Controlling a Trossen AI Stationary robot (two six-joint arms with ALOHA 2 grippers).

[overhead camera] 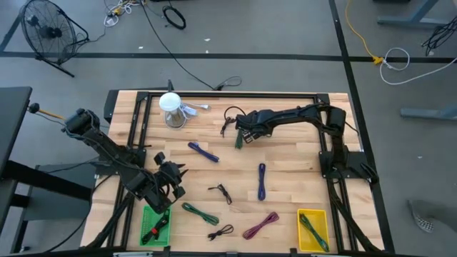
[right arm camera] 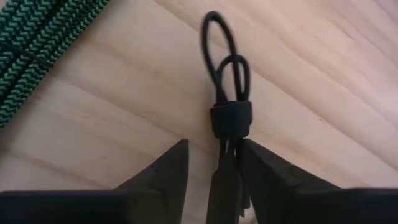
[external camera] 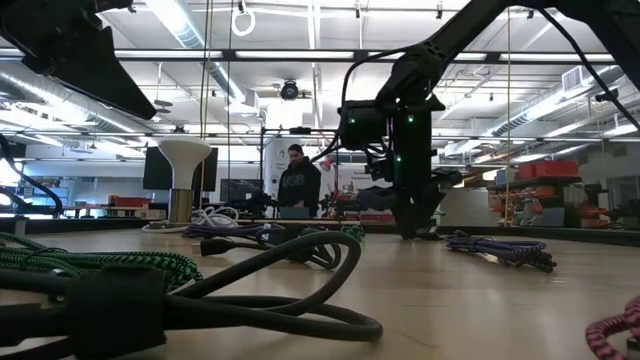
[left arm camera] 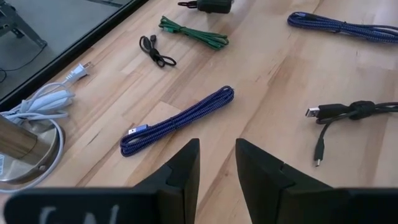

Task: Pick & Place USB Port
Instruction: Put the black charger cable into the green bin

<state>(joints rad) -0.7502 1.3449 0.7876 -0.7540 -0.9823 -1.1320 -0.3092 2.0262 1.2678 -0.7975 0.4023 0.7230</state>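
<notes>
My right gripper is low over the far middle of the table, pointing down, open. Its fingers stand on either side of a black bundled cable, just behind the cable's strap. The cable lies flat on the wood. A green braided cable lies beside it. In the low view this gripper reaches down to the table top. My left gripper hovers over the near left, open and holding nothing. My right gripper comes from above with one finger on each side of the bundle, across its length. I cannot tell whether either finger touches the cable, which lies on the table.
Several more bundled cables lie about: blue, purple-blue, small black, green, black, pink. A green bin and a yellow bin hold cables. A white-shaded lamp stands far left.
</notes>
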